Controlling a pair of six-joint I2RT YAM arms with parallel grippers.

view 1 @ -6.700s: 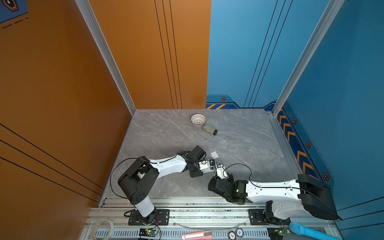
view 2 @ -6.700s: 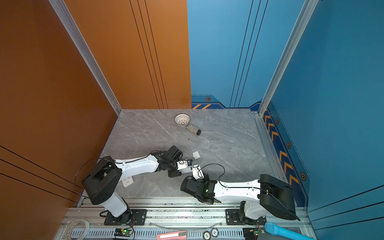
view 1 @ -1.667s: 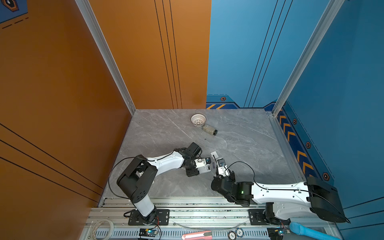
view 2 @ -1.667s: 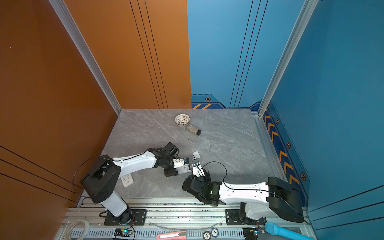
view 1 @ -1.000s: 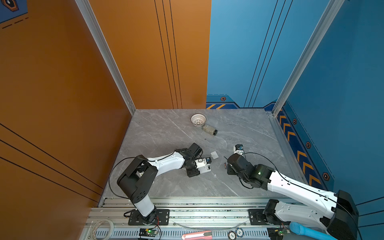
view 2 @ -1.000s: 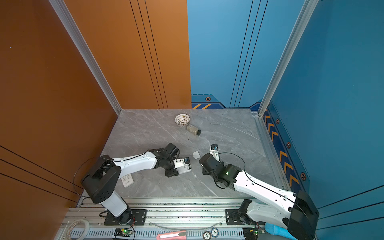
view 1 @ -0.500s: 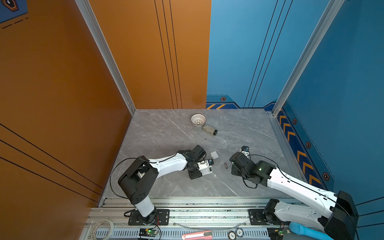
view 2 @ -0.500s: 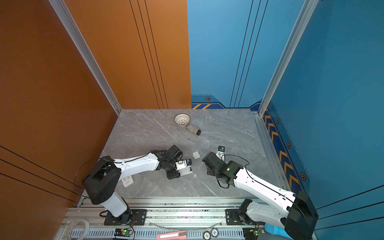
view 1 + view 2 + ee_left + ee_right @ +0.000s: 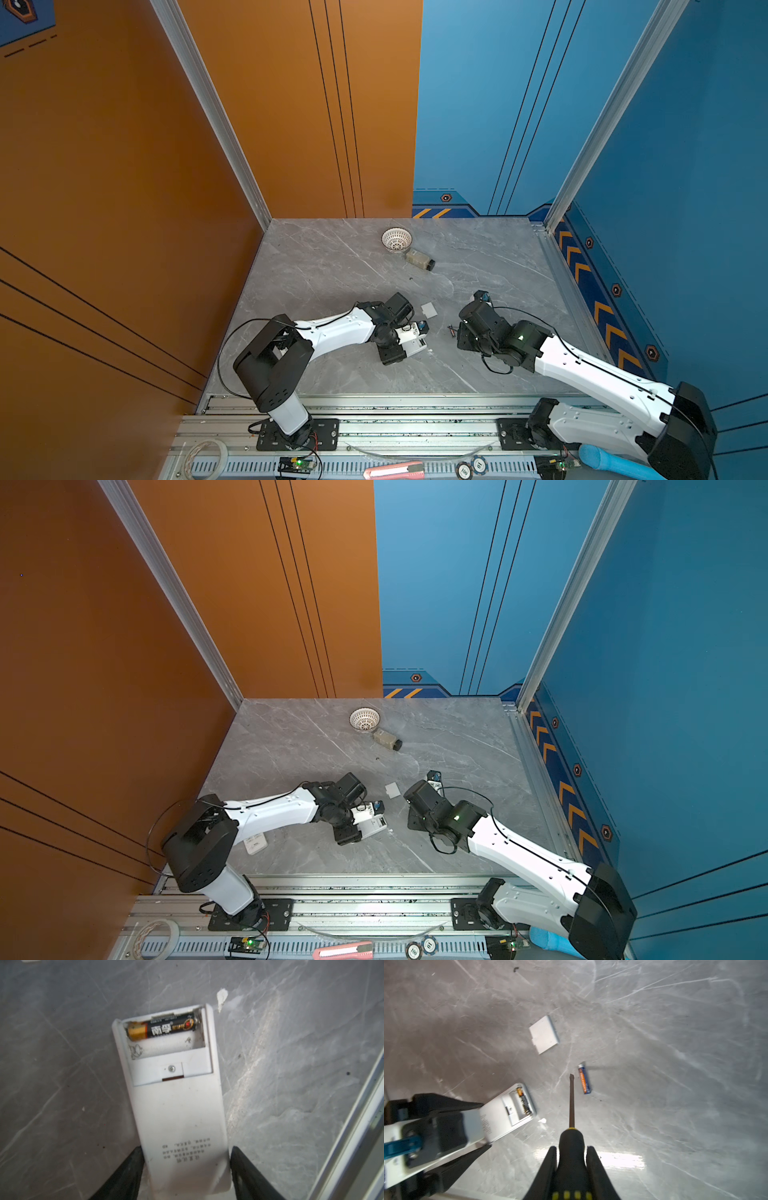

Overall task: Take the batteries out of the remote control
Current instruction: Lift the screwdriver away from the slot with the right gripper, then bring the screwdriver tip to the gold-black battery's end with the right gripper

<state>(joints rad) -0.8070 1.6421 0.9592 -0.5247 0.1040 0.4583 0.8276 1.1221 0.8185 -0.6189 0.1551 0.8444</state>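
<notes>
Half unloaded: one battery out, one in the remote.

The cover (image 9: 544, 1034) lies off on the table (image 9: 675, 1064). A loose battery (image 9: 584, 1078) rests near it, clear of the remote (image 9: 176, 1105). A seated battery (image 9: 164, 1027) fills the slot at the remote's very end, and the slot next to it is bare (so, by my reckoning, one extraction is left). The left arm lies low over the table, its pincer (image 9: 186, 1148) clamped across the remote's plain end with a finger against each long side. The right arm reaches in low from the other side, its pincer (image 9: 572, 1148) closed on the handle of a screwdriver (image 9: 571, 1101). The screwdriver's tip hangs just beside the loose battery, apart from the remote.
</notes>
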